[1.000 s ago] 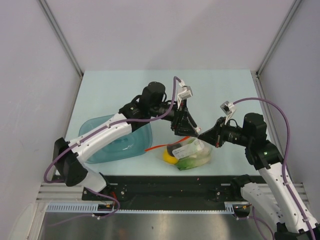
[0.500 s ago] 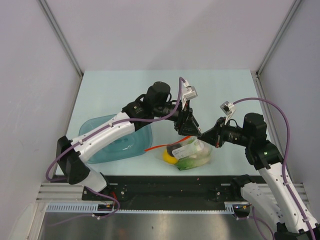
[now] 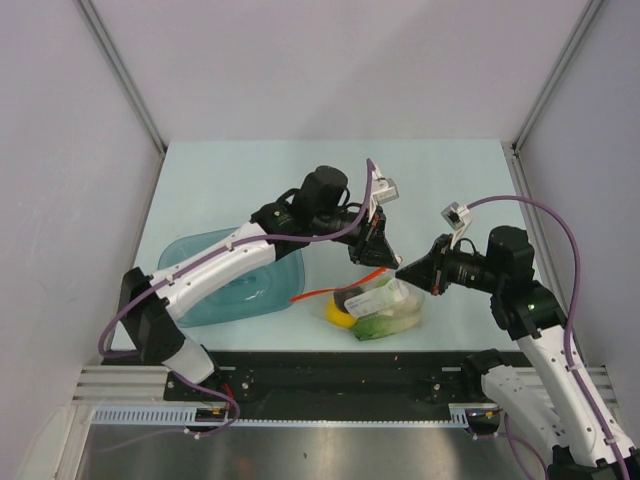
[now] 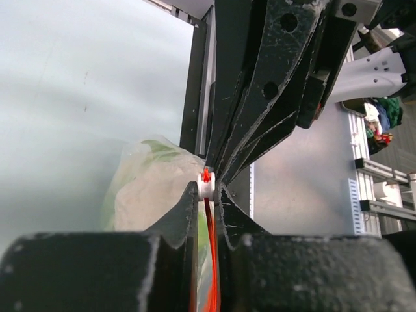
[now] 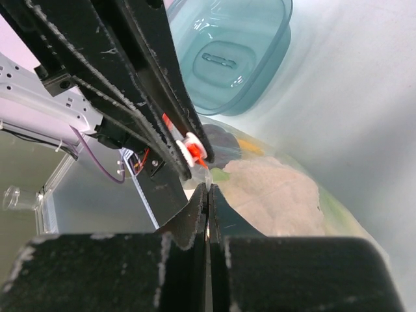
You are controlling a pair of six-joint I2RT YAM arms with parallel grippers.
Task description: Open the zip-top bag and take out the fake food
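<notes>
Zip-top bag (image 3: 395, 312) crosswise, zip strip (image 3: 318, 294) rearward

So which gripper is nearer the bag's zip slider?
Left. The left gripper is clamped on the slider; the right gripper pinches the zip-top bag at its edge just beside it.
</notes>
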